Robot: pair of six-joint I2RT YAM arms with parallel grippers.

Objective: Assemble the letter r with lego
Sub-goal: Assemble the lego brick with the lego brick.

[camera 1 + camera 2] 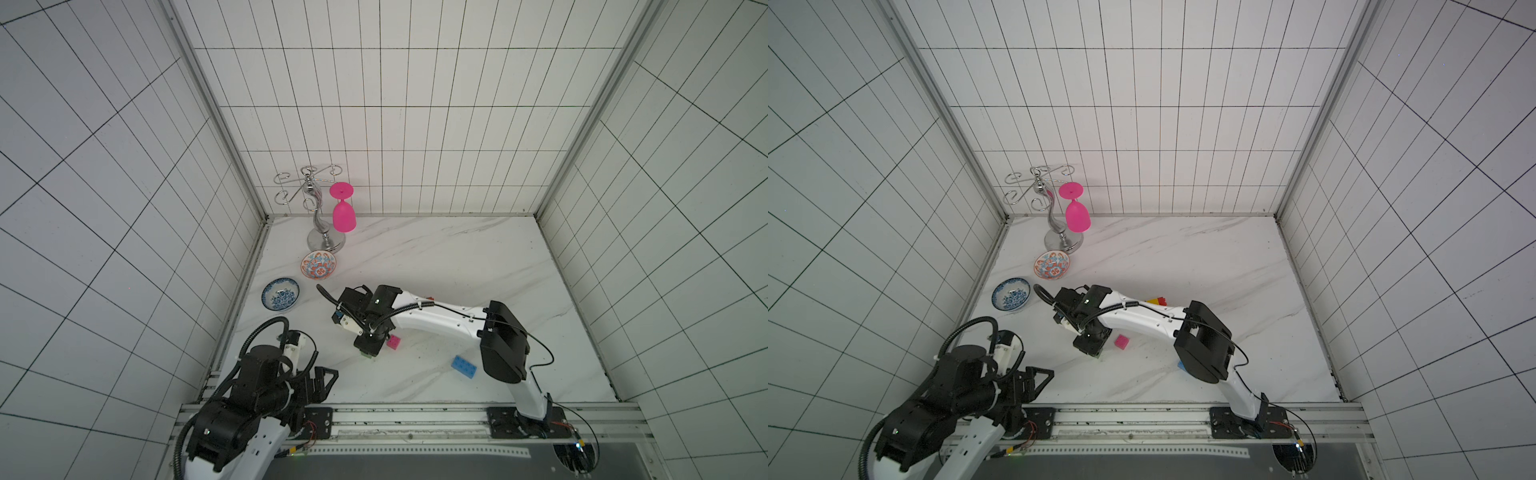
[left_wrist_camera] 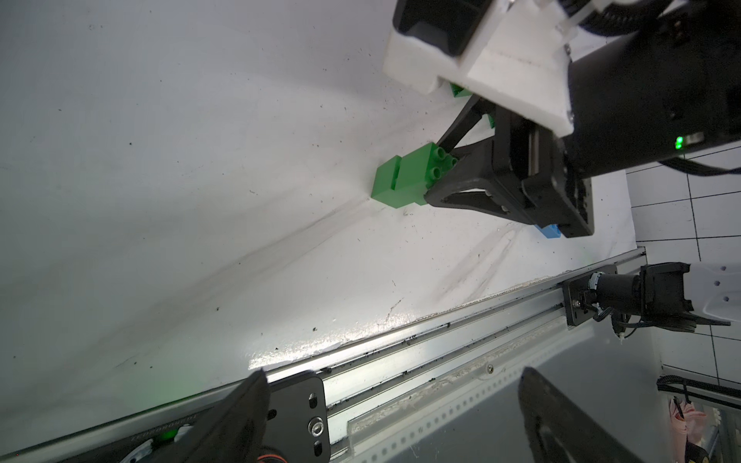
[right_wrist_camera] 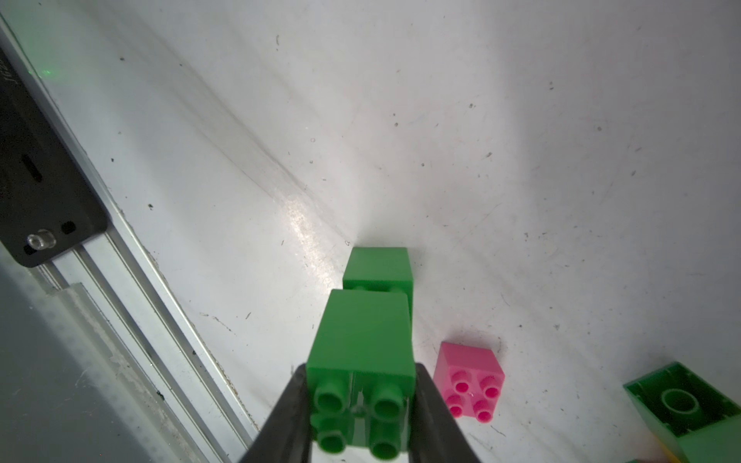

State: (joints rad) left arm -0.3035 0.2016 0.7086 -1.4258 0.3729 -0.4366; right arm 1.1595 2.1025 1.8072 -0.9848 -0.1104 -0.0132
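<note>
Marble tabletop [image 1: 415,257], blue brick [image 1: 464,366] unobstructed in a top view only

Beyond my right pincer [image 1: 368,351], toward the far left corner of the marble tabletop [image 1: 436,249], sit two patterned bowls. A blue-and-white bowl [image 1: 281,294] lies nearer, off to the pincer's left, and an orange-and-blue bowl [image 1: 318,264] lies farther back. Past them stands a chrome glass rack [image 1: 320,216] with a pink goblet [image 1: 343,214] hanging upside down. White tiled walls [image 1: 374,104] enclose three sides. An aluminium rail [image 1: 415,415] edges the near side, well apart from the pincer.
</note>
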